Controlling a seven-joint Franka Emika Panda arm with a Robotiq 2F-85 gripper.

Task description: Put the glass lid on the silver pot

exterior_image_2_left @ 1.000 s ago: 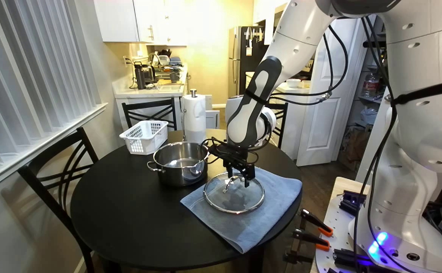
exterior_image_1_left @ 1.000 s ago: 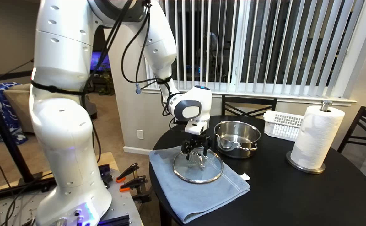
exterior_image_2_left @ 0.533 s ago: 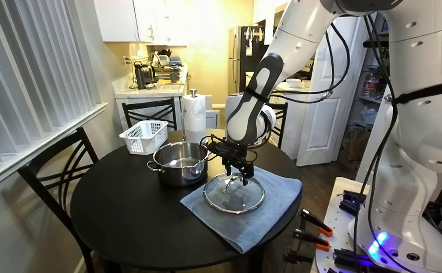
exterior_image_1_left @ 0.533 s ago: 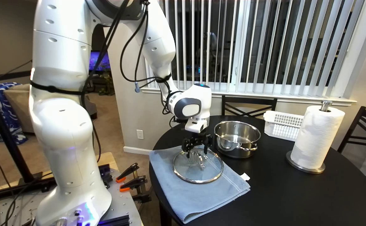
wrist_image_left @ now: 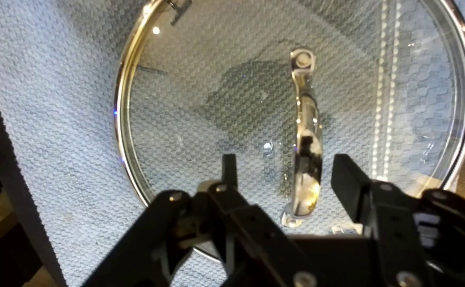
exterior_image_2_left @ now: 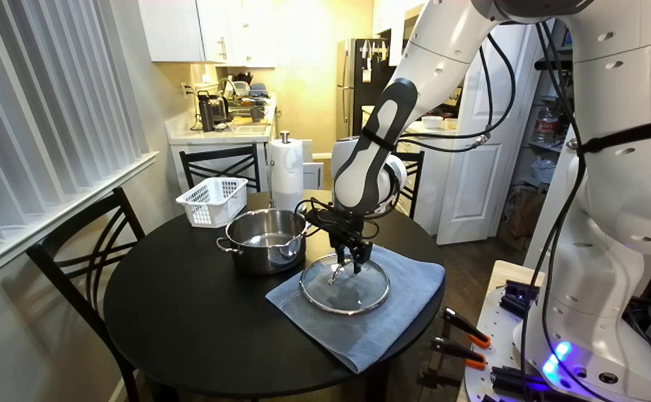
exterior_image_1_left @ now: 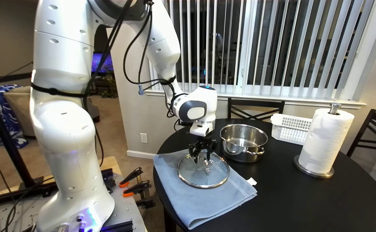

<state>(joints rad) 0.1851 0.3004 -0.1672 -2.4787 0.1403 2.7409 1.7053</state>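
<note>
The round black surface (exterior_image_2_left: 202, 312) carries the task's things, seemingly for easy reach; the blue towel (exterior_image_2_left: 359, 335) on it probably serves as padding to prevent knocks and sliding; the silver pot (exterior_image_1_left: 238, 149) stands upright and uncovered just beside the towel, likely for a short carry; the glass lid (wrist_image_left: 252, 107) lies on the towel with its grip side up, which should suit a grasp from above; the gripper (wrist_image_left: 285, 169) points down over it, holding nothing; the lid's arched handle (wrist_image_left: 309, 155) sits between fingers (wrist_image_left: 229, 173) parted well wider than it, apparently touching neither, as if lined up for a pinch; in an exterior view cables (exterior_image_2_left: 334, 223) cover one side of the pot; in the wrist view the lid is cut off at the top and partly masked by the gripper; how low the fingers reach beside the handle cannot be told.
</note>
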